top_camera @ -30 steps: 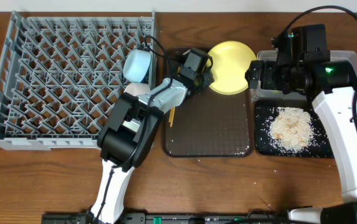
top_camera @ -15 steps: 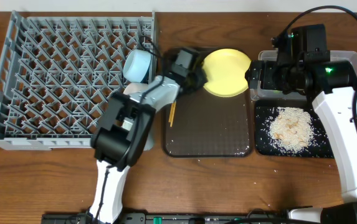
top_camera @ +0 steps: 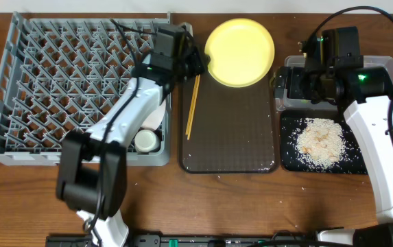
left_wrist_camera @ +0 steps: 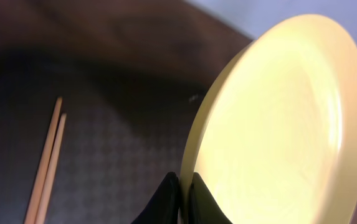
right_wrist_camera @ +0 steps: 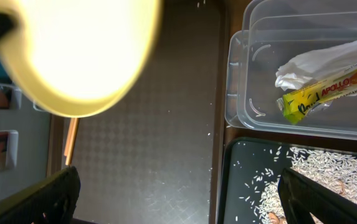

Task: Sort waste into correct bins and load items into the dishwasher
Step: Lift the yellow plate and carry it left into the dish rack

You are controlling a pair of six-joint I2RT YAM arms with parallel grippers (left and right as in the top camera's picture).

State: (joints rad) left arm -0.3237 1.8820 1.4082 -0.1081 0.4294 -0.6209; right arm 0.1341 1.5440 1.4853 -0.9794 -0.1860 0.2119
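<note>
My left gripper (top_camera: 198, 63) is shut on the left rim of the round yellow plate (top_camera: 241, 42) and holds it tilted above the far end of the brown serving tray (top_camera: 230, 137). In the left wrist view the fingertips (left_wrist_camera: 173, 190) pinch the plate's edge (left_wrist_camera: 284, 124). Wooden chopsticks (top_camera: 192, 106) lie on the tray's left side, also in the left wrist view (left_wrist_camera: 47, 162). The grey dish rack (top_camera: 66, 75) stands at the left. My right gripper (top_camera: 285, 86) is open and empty over the left end of the clear tub (right_wrist_camera: 247, 93), which holds the napkin (right_wrist_camera: 315, 59) and wrapper (right_wrist_camera: 328, 93).
The black tray (top_camera: 289, 154) in front of the tub holds a pile of rice (top_camera: 323, 140). A small white cup (top_camera: 145, 140) and part of a white bowl (top_camera: 156, 118) show in the rack's near right corner. My left arm hides the blue bowl.
My left gripper has carried the yellow plate up off the brown tray and toward the far edge, left of where it was. The chopsticks now lie uncovered. The right arm has not moved.
</note>
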